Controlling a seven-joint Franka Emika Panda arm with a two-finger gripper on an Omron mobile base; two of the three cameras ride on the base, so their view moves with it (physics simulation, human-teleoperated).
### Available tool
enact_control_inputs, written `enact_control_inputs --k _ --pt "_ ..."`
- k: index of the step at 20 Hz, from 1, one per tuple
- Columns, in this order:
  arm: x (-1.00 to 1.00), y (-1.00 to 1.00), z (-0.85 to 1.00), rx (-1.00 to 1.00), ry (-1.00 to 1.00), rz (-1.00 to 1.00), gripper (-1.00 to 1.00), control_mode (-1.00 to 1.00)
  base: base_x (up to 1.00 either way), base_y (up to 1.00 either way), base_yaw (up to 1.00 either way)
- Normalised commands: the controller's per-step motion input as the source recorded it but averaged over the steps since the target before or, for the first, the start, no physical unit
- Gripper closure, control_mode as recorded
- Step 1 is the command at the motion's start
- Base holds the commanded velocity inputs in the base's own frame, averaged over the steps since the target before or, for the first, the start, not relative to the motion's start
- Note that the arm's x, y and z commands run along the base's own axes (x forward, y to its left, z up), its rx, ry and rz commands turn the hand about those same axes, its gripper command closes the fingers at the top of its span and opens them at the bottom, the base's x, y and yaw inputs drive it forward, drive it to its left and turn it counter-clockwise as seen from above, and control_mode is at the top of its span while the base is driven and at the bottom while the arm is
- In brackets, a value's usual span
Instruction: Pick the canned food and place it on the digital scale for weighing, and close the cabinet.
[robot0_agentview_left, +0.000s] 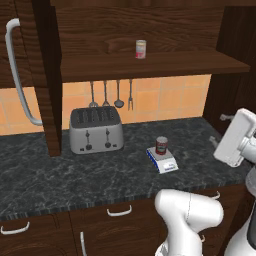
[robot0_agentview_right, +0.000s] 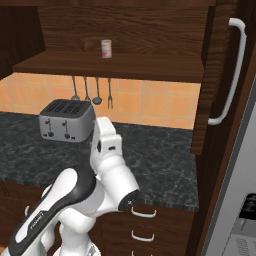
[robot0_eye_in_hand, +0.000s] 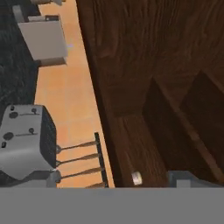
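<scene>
The canned food (robot0_agentview_left: 161, 145), a small dark red tin, stands upright on the digital scale (robot0_agentview_left: 165, 164), a small white slab with a bluish edge on the dark counter. My gripper (robot0_agentview_left: 218, 129) hangs open and empty to the right of the scale, well apart from the tin and above counter height. Its grey fingertips (robot0_eye_in_hand: 189, 176) stand wide in the hand view. The cabinet (robot0_agentview_left: 150, 65) above the counter is open. Its left door (robot0_agentview_left: 45, 80) and right door (robot0_agentview_right: 212, 75) both swing out toward me. My own arm (robot0_agentview_right: 107, 165) hides the scale in the right base view.
A paler tin (robot0_agentview_left: 141, 49) (robot0_agentview_right: 106, 48) stands on the cabinet shelf. The silver toaster (robot0_agentview_left: 96, 130) (robot0_agentview_right: 65, 120) (robot0_eye_in_hand: 26, 140) sits left of the scale, with utensils (robot0_agentview_left: 111, 95) hanging on the tiled wall behind. Long curved handles (robot0_agentview_left: 17, 75) (robot0_agentview_right: 230, 70) project from the doors.
</scene>
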Motion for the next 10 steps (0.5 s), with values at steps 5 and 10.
enact_control_inputs --k 5,10 --pt "-0.7 -0.21 0.01 -0.01 -0.19 -0.5 -1.0 -1.0 0.0 0.0 0.0" --pt "-0.99 -0.46 0.0 0.07 -0.15 -0.17 -1.0 -1.0 0.0 0.0 0.0"
